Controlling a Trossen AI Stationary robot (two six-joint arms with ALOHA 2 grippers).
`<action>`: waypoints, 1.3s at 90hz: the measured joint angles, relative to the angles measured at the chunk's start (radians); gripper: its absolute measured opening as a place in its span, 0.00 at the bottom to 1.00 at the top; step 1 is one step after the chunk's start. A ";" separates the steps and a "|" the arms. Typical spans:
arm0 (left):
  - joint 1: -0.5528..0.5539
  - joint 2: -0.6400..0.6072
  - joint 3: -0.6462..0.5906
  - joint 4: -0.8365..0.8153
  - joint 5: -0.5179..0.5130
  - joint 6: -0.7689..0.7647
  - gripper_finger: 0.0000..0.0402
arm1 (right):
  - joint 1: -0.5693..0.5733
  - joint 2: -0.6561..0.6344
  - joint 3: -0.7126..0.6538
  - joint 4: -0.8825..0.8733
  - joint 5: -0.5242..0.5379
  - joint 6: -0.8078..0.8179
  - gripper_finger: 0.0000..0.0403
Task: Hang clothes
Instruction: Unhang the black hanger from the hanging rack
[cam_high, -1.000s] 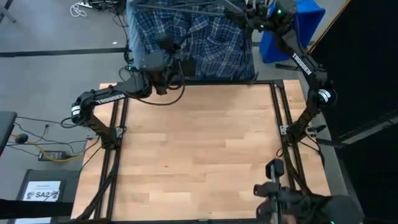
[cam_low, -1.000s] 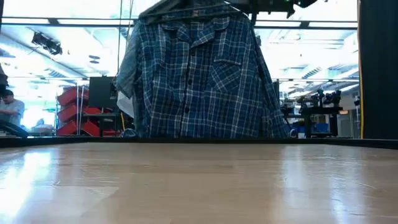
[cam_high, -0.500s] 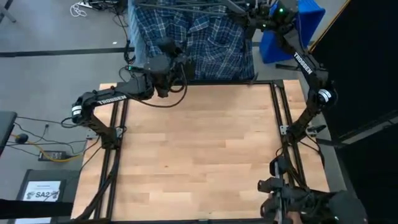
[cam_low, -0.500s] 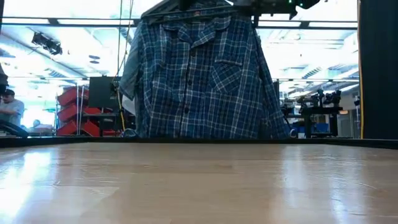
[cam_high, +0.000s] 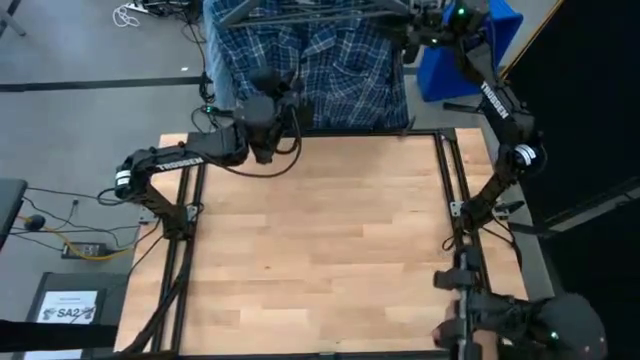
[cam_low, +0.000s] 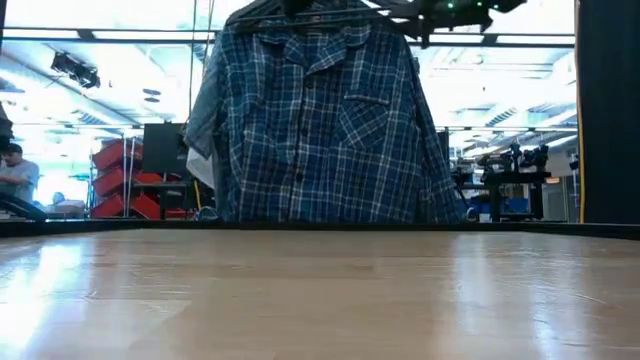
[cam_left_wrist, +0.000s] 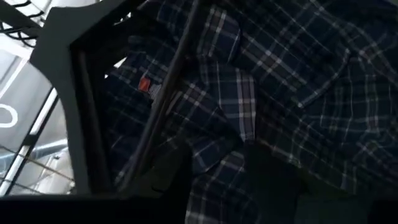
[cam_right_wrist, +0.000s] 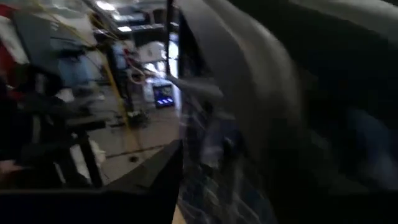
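A dark blue plaid shirt (cam_low: 320, 120) hangs by a dark hanger (cam_low: 270, 10) from a rack (cam_high: 300, 12) beyond the table's far edge, front toward the table. In the left wrist view the shirt (cam_left_wrist: 280, 81) fills the frame. My left gripper (cam_high: 272, 88) is at the shirt's front, left of its buttons, fingers open, plaid cloth (cam_left_wrist: 214, 165) showing between them. My right gripper (cam_high: 412, 22) is high at the rack's right end, beside the shirt's shoulder; its wrist view is blurred. A light blue garment hangs behind the plaid shirt, at its left. My left gripper comes at the shirt's front from the table's left side, slanting up. A fold of plaid cloth (cam_left_wrist: 217, 149) lies between its open fingers (cam_left_wrist: 267, 180). Whether they touch it, I cannot tell.
The wooden table top (cam_high: 320, 240) lies between two dark side rails. A blue bin (cam_high: 495, 30) stands behind the right arm. A dark figure with a device (cam_high: 510, 325) is at the near right corner. A person (cam_low: 14, 170) sits far off in the room.
My left gripper has crept toward the near edge, away from the shirt. My right gripper has shifted a little toward the table's right, up by the rack. The shirt's top has risen slightly and the shirt has swayed.
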 joint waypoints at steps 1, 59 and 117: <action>-0.001 0.000 0.000 0.000 -0.005 0.001 0.32 | -0.004 -0.001 0.000 -0.013 0.000 -0.010 0.46; -0.094 -0.145 -0.084 -0.378 0.258 -0.727 0.32 | 0.090 -0.220 -0.024 -0.537 0.274 -0.466 0.25; -0.285 -0.201 -0.209 -0.703 0.055 -1.102 0.30 | 0.678 -0.359 -0.172 -0.691 1.139 -0.382 0.12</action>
